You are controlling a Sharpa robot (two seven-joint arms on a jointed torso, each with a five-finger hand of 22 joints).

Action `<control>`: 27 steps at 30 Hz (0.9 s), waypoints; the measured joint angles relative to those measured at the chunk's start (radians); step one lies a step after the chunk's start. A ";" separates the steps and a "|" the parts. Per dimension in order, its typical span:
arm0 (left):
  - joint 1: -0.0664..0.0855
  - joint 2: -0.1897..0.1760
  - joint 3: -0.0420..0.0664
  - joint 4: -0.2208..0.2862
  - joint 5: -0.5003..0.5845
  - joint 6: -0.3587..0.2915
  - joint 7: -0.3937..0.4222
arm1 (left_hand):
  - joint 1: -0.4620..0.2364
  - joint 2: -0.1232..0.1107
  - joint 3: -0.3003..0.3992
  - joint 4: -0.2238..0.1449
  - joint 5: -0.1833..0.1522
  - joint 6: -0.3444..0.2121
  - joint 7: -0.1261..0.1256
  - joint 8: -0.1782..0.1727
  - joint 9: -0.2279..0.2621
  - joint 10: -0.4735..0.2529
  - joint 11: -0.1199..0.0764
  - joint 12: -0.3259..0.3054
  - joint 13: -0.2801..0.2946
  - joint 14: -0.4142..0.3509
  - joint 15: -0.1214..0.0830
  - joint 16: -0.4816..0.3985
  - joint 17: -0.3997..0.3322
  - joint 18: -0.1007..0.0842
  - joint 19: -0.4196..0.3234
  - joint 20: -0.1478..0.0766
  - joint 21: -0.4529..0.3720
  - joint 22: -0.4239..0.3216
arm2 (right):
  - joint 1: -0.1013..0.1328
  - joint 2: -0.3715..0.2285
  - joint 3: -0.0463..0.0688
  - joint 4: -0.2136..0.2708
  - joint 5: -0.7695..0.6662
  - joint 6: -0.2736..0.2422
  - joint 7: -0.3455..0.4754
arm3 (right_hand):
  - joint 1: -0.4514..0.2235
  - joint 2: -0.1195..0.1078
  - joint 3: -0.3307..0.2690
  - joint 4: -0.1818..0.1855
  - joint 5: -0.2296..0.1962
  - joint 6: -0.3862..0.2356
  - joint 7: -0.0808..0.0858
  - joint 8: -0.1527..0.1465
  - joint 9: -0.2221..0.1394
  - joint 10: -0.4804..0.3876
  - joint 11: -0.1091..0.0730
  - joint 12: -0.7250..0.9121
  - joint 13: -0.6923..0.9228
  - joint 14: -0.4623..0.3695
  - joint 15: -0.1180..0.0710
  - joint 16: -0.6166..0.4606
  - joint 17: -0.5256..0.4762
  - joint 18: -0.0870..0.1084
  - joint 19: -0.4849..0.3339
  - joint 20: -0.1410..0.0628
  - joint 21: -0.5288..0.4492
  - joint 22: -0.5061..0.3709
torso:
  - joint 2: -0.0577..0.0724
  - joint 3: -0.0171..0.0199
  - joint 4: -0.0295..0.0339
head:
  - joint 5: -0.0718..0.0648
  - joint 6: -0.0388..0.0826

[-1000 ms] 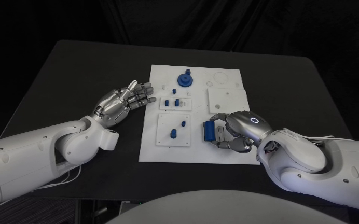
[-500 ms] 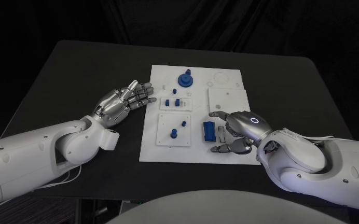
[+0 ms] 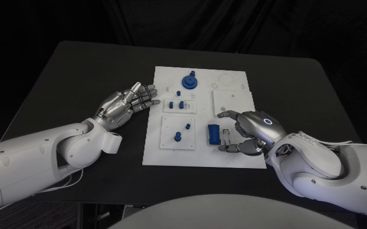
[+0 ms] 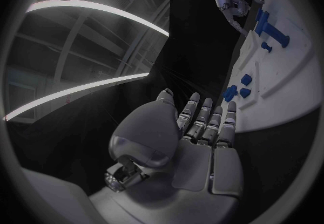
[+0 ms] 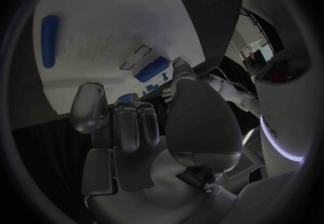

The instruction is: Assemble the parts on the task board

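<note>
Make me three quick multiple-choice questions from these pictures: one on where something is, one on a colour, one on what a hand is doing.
1. Where does the long bar lie?
A. on the white board, beside the right hand
B. on the black table
C. in the left hand

2. What colour are the small parts?
A. red
B. blue
C. green

3. How is the left hand?
A. gripping a part
B. pressing on the board
C. open, holding nothing

Answers: 1 A, bar rests on the board. 2 B, all parts are blue. 3 C, its fingers spread beside the board.

The right hand [image 3: 248, 132] has let go of the blue bar [image 3: 213, 134] and apparently drawn slightly away.
</note>
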 measured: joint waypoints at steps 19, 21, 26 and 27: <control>0.000 0.001 0.000 0.004 0.000 -0.002 0.000 | 0.005 -0.005 0.003 -0.003 0.004 0.007 0.000 0.004 0.002 0.008 0.007 0.008 0.002 0.004 0.004 0.012 0.002 0.000 0.000 0.000 0.004 0.007 | 0.126 -0.158 0.000 0.017 0.260 0.049 -0.011 | -0.032 0.152 0.063 -0.007 0.223 0.380 -0.007 0.177 0.070 0.001 0.009 0.000 0.001 -0.004 0.004 0.027 0.000 0.000 0.026 0.009 0.115 0.000 | 0.000 -0.0007 0.0011 | -0.014 0.000; 0.000 0.001 0.000 0.004 0.000 -0.002 0.000 | 0.005 -0.005 0.003 -0.003 0.004 0.007 0.000 0.004 0.002 0.008 0.008 0.009 0.002 0.004 0.004 0.012 0.002 0.000 0.000 0.000 0.004 0.007 | 0.129 -0.168 -0.001 0.012 0.283 0.070 -0.023 | -0.032 0.152 0.063 -0.007 0.229 0.387 -0.014 0.177 0.071 0.002 0.009 0.000 0.001 -0.004 0.004 0.027 0.000 0.000 0.026 0.009 0.118 0.000 | 0.000 -0.0009 0.0014 | -0.018 0.000; 0.000 0.001 0.000 0.005 0.000 -0.003 0.001 | 0.005 -0.005 0.003 -0.003 0.004 0.007 0.000 0.004 0.002 0.008 0.007 0.008 0.002 0.004 0.004 0.012 0.002 0.000 0.000 0.000 0.004 0.007 | 0.130 -0.178 -0.002 -0.002 0.309 0.145 -0.079 | -0.033 0.151 0.063 -0.007 0.226 0.398 -0.013 0.171 0.074 0.002 0.009 0.000 0.001 -0.004 0.004 0.027 0.000 0.000 0.030 0.006 0.110 0.000 | 0.001 -0.0024 0.0034 | -0.034 0.000; 0.000 0.001 0.000 0.005 0.000 -0.003 0.001 | 0.005 -0.005 0.003 -0.003 0.004 0.007 0.000 0.004 0.002 0.008 0.007 0.008 0.002 0.004 0.004 0.012 0.002 0.000 0.000 0.000 0.004 0.007 | 0.129 -0.178 -0.002 -0.004 0.309 0.158 -0.089 | -0.036 0.148 0.063 -0.007 0.219 0.405 -0.015 0.171 0.077 0.002 0.009 0.000 0.001 -0.004 0.004 0.027 0.000 0.000 0.030 0.006 0.110 0.000 | 0.001 -0.0028 0.0037 | -0.037 0.000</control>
